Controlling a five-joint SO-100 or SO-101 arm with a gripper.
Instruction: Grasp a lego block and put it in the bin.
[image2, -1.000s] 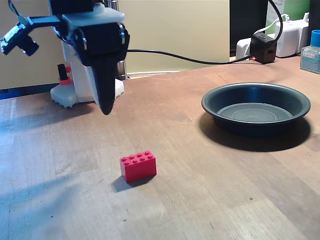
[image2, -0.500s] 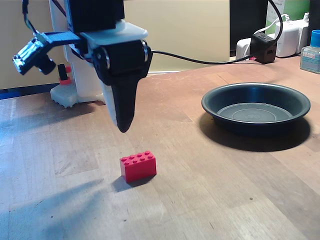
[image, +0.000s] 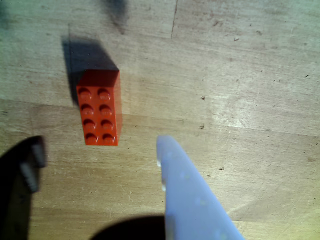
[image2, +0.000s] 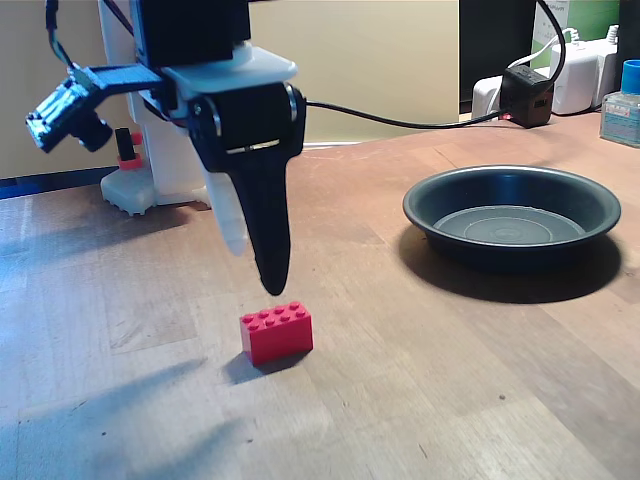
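Observation:
The red lego block (image2: 276, 331) lies on the wooden table, studs up, left of the bin (image2: 421, 206), a shallow dark round pan at the right. My gripper (image2: 255, 270) hangs just above and slightly behind the block, with its black finger (image2: 268, 235) nearly reaching the brick's top. In the wrist view the lego block (image: 100, 114) lies lengthwise just ahead of the gap of the gripper (image: 100, 150). The black finger (image: 22, 175) is to the left and the white finger (image: 187, 195) to the right. The jaws stand open and hold nothing.
The white robot base (image2: 130, 185) stands at the back left. A black cable (image2: 400, 122) runs along the back to a black adapter (image2: 527, 95). A white charger (image2: 580, 75) and a small bottle (image2: 622, 105) sit at the far right.
The gripper has come forward and down from the back left toward the lego block, and its fingers have spread apart. The block and bin have not moved.

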